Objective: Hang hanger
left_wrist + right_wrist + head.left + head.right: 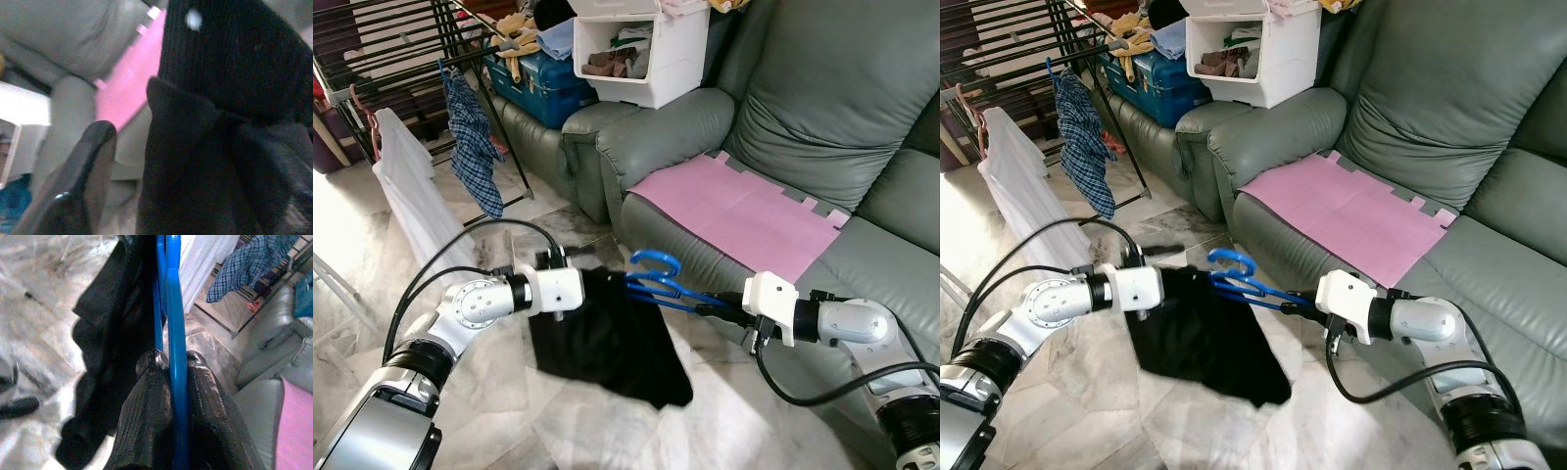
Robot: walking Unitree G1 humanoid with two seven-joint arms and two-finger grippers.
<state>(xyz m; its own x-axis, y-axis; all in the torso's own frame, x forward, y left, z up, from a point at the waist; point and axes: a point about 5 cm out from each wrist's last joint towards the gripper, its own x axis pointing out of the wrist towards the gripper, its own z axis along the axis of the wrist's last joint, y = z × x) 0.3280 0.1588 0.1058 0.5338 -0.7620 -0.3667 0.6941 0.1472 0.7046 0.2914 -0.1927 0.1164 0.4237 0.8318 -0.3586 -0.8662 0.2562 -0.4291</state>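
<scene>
A blue hanger [656,279] sticks out of my right gripper [707,305], which is shut on its lower bar; the right wrist view shows both black fingers [146,421] pressed against the blue bar [176,333]. Over the floor, a black garment [607,343] hangs from the hanger's far end and from my left gripper [585,290]. In the left wrist view one black finger [83,186] stands free, with a gap to the black cloth [220,147] that lies between it and the other finger, so this gripper looks open with the cloth between its fingers.
A black drying rack [401,49] stands at the back left, with a white garment [406,186] and a checked shirt [470,147] hanging on it. The grey sofa [822,108] with a pink mat [744,211] is close on the right. A blue box [543,83] and a white bin [641,54] sit on the armchair.
</scene>
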